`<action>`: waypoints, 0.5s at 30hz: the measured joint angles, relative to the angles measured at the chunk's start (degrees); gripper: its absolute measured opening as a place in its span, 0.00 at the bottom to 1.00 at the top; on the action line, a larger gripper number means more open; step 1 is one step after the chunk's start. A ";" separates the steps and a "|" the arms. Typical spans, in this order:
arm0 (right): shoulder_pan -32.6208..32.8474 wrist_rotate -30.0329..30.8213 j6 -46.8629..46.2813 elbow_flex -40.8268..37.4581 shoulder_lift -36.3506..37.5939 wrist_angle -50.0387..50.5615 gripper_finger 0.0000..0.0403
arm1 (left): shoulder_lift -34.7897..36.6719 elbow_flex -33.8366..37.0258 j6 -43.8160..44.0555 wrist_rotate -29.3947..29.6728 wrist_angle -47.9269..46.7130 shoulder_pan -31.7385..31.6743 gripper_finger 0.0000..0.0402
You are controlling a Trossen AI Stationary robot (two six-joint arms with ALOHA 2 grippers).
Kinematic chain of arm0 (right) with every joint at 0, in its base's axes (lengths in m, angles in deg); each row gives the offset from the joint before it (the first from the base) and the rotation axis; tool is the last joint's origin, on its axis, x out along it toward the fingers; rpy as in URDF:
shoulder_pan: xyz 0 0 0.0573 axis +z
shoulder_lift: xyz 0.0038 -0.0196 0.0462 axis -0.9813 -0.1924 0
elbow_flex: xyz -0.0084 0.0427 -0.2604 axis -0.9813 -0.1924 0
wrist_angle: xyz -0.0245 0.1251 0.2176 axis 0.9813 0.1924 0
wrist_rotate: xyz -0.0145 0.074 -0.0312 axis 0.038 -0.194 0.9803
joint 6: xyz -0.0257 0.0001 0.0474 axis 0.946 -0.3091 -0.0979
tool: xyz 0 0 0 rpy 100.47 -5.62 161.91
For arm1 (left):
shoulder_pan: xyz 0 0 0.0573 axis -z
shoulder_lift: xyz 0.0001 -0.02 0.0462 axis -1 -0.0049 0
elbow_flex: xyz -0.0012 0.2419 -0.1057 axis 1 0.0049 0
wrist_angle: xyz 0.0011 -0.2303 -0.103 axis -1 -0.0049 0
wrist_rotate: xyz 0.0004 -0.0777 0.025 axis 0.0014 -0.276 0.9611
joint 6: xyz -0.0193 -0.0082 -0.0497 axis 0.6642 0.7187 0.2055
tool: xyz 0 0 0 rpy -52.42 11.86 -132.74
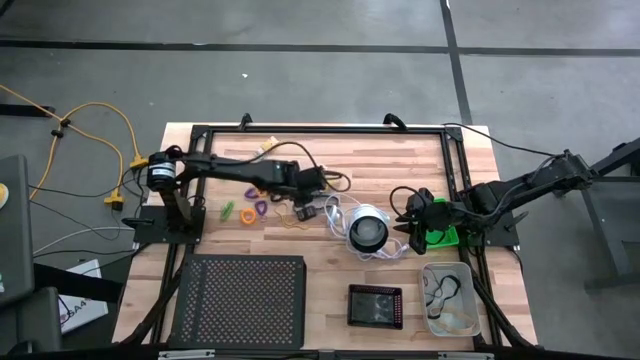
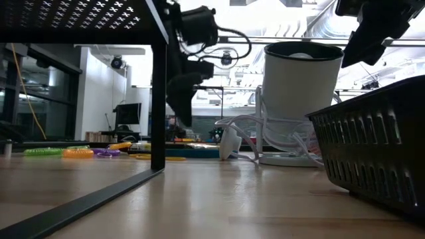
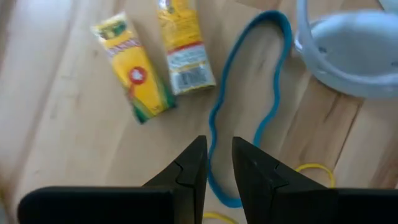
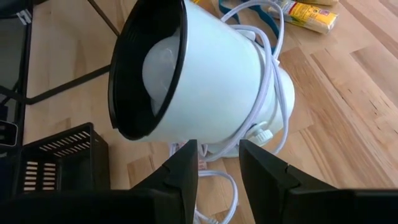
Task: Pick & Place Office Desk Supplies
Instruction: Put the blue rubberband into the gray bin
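1. Supplies lie scattered on the wooden table (image 1: 330,300), mostly at its middle and left: 2 yellow-and-white packs (image 3: 155,59), a teal cord (image 3: 249,106) and coloured loops (image 1: 248,208).
2. Largest nearby is the round white-and-black lamp (image 4: 199,74) with its white cord, right of the packs and no part of the sorting.
3. A green tray (image 1: 445,237) sits right of the lamp, with a clear tray (image 1: 448,300) nearer the front already holding a dark cord.
4. Left gripper (image 3: 219,168) hangs just above the teal cord, jaws a narrow gap apart and empty, the cord running under that gap.
5. Right gripper (image 4: 217,165) waits over the green tray beside the lamp, jaws parted, holding nothing.
6. Judged from this, the step in hand is the reach for the teal cord; next the left gripper should lower until the cord lies between its fingers, then close, keeping clear of the yellow loop (image 3: 314,171) close by.
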 joint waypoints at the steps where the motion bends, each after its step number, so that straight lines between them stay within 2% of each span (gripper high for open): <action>1: 0.00 -0.02 0.00 0.00 0.00 0.00 0.26 | 0.00 1.17 -0.47 -0.42 0.90 0.30 0.17; 5: 0.00 -0.01 0.00 0.00 0.00 -0.02 0.26 | 0.12 4.13 -1.84 -1.73 4.23 1.21 0.17; 15: -0.02 0.00 0.00 0.00 0.00 -0.04 0.26 | 0.13 6.18 -2.07 -3.82 5.34 2.04 0.17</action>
